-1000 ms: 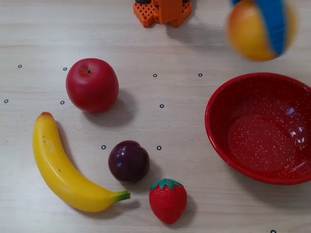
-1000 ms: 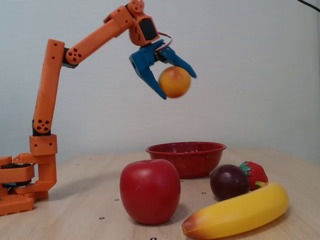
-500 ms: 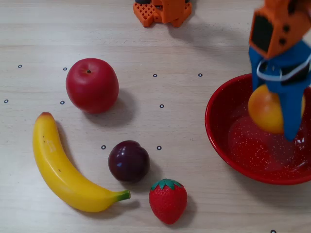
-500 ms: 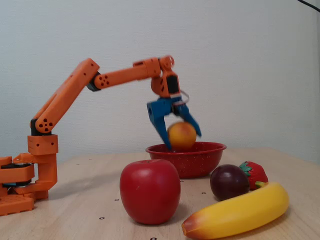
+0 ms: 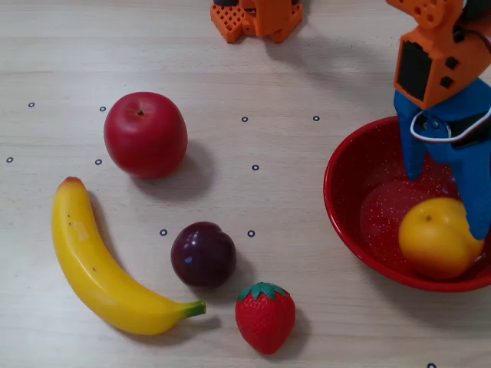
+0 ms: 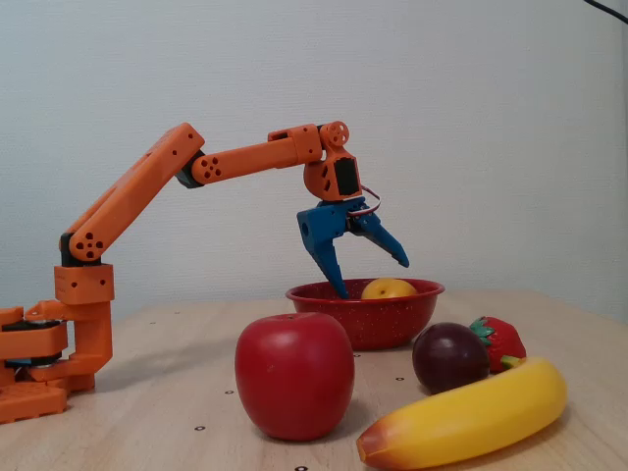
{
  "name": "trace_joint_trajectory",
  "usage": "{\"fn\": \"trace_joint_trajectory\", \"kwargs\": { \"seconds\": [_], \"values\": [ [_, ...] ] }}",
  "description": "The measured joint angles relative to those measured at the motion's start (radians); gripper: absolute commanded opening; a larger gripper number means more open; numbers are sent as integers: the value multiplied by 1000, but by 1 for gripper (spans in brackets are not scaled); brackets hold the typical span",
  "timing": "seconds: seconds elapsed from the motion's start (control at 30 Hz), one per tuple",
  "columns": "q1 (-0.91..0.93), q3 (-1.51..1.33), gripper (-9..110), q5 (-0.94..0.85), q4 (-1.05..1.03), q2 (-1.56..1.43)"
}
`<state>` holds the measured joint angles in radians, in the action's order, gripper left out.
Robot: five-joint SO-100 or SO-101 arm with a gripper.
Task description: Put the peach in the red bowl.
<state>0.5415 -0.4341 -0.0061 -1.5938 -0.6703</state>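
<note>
The yellow-orange peach [image 5: 437, 241] lies inside the red speckled bowl [image 5: 337, 207] at the right edge of the overhead view. In the fixed view its top [image 6: 389, 288] shows just over the bowl's rim [image 6: 363, 319]. My blue gripper [image 5: 446, 201] hangs over the bowl, open and empty. In the fixed view the gripper [image 6: 374, 278] has its jaws spread wide. One fingertip dips behind the rim left of the peach; the other is raised above it.
On the table left of the bowl lie a red apple [image 5: 146, 134], a dark purple plum [image 5: 203, 254], a strawberry [image 5: 265, 316] and a banana [image 5: 100, 268]. The arm's orange base [image 5: 257, 17] stands at the table's far edge.
</note>
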Motion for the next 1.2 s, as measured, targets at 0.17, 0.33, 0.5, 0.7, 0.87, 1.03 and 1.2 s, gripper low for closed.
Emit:
{"fn": "trace_joint_trajectory", "kwargs": {
  "seconds": [0.17,0.33,0.5,0.7,0.87,1.03,1.2],
  "values": [
    [-38,-23,20,-2,6,-95],
    [-163,-202,0,-17,48,-459],
    [-238,-453,0,-17,57,-752],
    [-388,-816,0,-15,106,-1147],
    [-479,-1077,0,25,106,-1459],
    [-555,-1370,0,21,138,-1761],
    [-606,-1680,0,40,175,-2063]
  ]
}}
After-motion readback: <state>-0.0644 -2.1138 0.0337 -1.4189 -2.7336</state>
